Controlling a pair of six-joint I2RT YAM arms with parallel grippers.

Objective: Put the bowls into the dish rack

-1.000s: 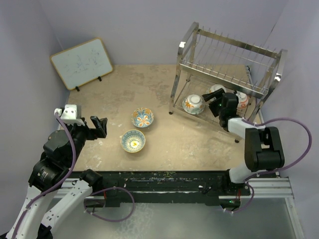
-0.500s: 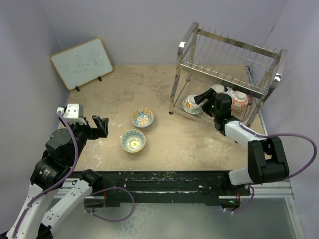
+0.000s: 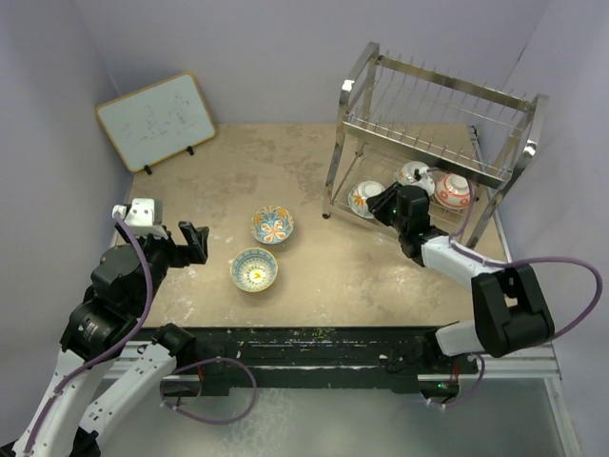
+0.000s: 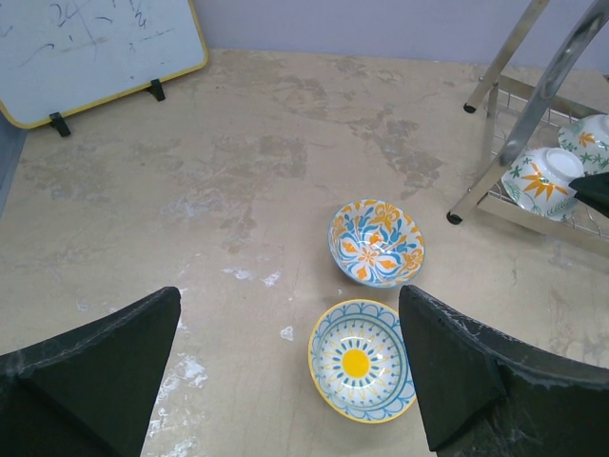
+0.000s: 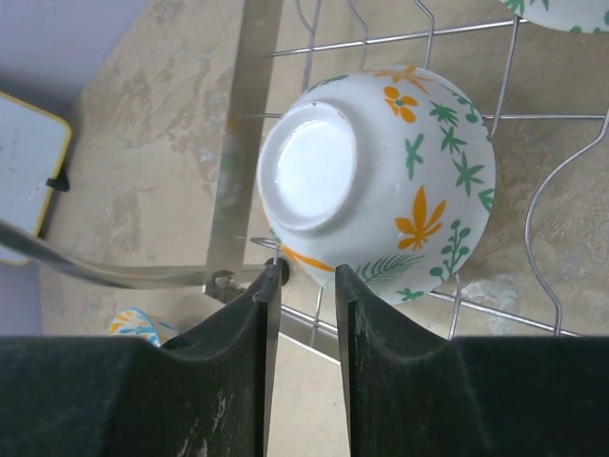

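While the left gripper [image 4: 288, 305] hangs with its fingers wide apart and holds nothing, two bowls wait on the table [image 3: 314, 162] under it. The flower bowl [image 4: 377, 242] and the sun bowl [image 4: 362, 360] sit just beside each other, so grabbing one could bump the other.

Over on the right, the leaf bowl [image 5: 381, 181] lies tipped on its side in the bottom shelf of the dish rack [image 3: 433, 95], right by the rack's leg [image 5: 249, 114]. The right gripper [image 5: 304, 276] is just under its rim, fingers close together with a thin gap and nothing between them. A nudge there could roll that bowl out.

A second ago this gripper sat further right with wider fingers. The table bowls have not moved.
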